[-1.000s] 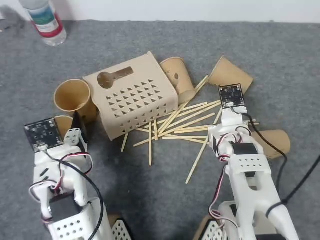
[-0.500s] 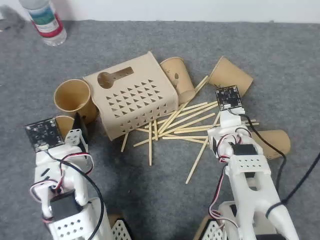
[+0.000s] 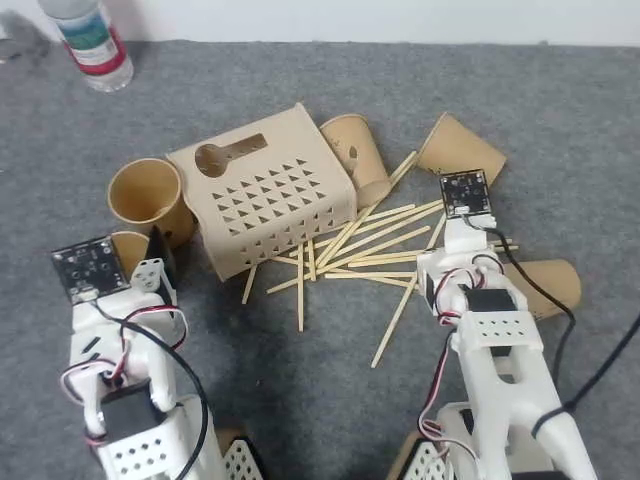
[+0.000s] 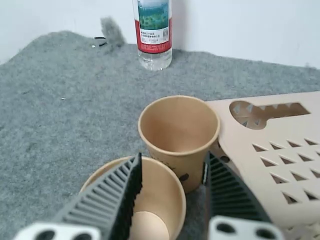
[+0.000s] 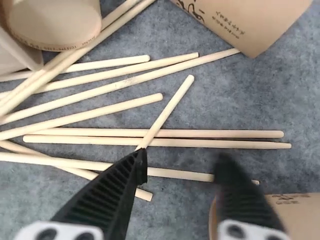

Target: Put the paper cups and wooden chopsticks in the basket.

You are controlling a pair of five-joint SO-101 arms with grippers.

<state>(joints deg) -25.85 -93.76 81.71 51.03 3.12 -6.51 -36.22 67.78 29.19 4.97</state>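
Note:
The beige basket (image 3: 262, 192) lies tipped over mid-table, its perforated side up. Wooden chopsticks (image 3: 375, 248) are strewn to its right. One paper cup (image 3: 147, 194) stands upright left of the basket, with a second cup (image 4: 150, 212) just in front of it. My left gripper (image 4: 171, 164) is open, one finger over that nearer cup's mouth, the other beside the basket (image 4: 272, 137). Three more cups lie on their sides (image 3: 356, 153), (image 3: 462, 148), (image 3: 552, 284). My right gripper (image 5: 183, 157) hangs open just above the chopsticks (image 5: 150, 135), holding nothing.
A plastic water bottle (image 3: 90, 40) stands at the far left corner of the grey carpet (image 3: 300, 400). A white wall runs along the back. Bare carpet lies in front of the chopsticks, between the two arms.
The right wrist swung slightly left, then back right over the chopsticks. The left arm and all objects stayed put.

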